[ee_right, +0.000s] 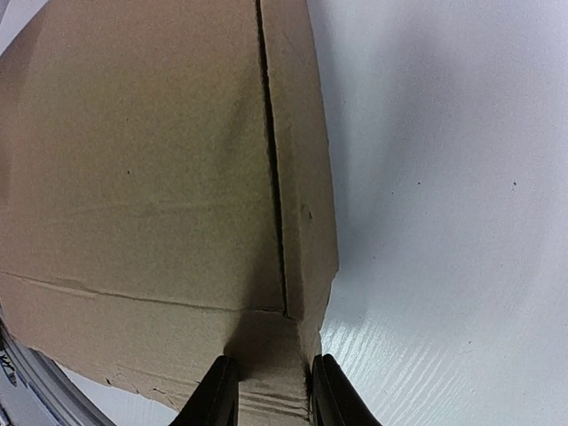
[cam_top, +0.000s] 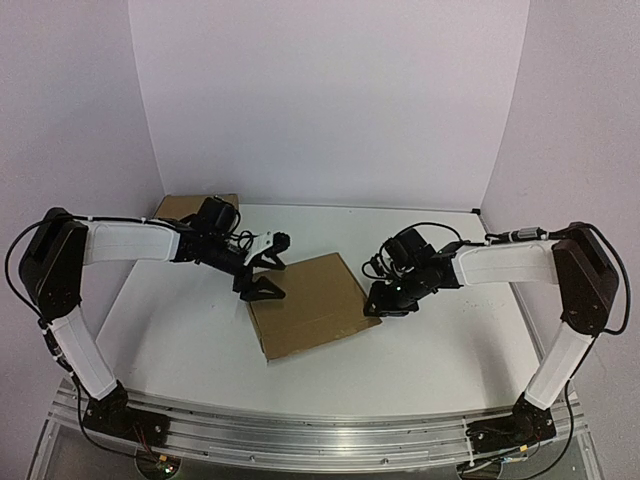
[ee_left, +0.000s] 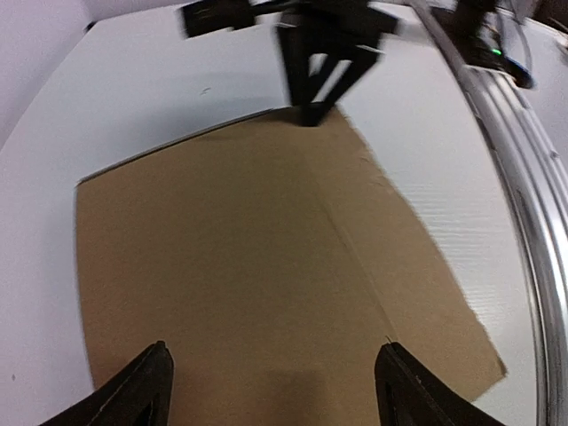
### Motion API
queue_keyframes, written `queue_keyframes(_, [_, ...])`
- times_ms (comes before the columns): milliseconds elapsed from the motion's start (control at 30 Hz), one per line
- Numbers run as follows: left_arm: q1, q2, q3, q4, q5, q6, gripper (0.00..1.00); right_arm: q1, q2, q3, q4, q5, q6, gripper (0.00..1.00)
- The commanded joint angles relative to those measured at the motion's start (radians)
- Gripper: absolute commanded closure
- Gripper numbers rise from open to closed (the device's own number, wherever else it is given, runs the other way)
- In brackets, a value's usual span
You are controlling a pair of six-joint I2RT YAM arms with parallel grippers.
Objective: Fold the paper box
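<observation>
1. Surface (cam_top: 180, 330): a white, flat top. It shows a faint ribbed texture in the right wrist view and carries a few small dark specks.
2. Plain cardboard box (cam_top: 185, 206): brown, standing at the far left corner of the surface, close to the backdrop. Only part of its top shows.
3. Backdrop panels (cam_top: 330, 100): pale lavender-white walls that enclose the surface on the left, rear and right.
4. Metal rail (cam_top: 320, 430): silver, grooved, running along the near edge of the surface. In the left wrist view it appears as a curved band on the right.

The paper box (cam_top: 310, 310) is below left gripper (cam_top: 264, 287) and at right gripper (cam_top: 385, 303).
</observation>
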Motion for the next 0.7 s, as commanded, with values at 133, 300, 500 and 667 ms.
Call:
queue_keyframes(133, [0.019,0.142,0.215,0.128,-0.336,-0.55,0.09,0.0,0.024,0.011,-0.012,0.004,-0.024,0.72])
queue_keyframes(300, [0.02,0.286,0.422,-0.058,-0.355,-0.638,0.08,0.001,0.033,0.014,-0.009,0.005,-0.033,0.71])
queue_keyframes(500, [0.029,0.451,0.604,-0.258,-0.294,-0.642,0.09,0.001,0.043,0.013,0.014,-0.003,-0.038,0.72])
queue_keyframes(667, [0.029,0.476,0.59,-0.26,-0.23,-0.634,0.15,0.0,0.044,0.0,0.052,-0.007,-0.031,0.73])
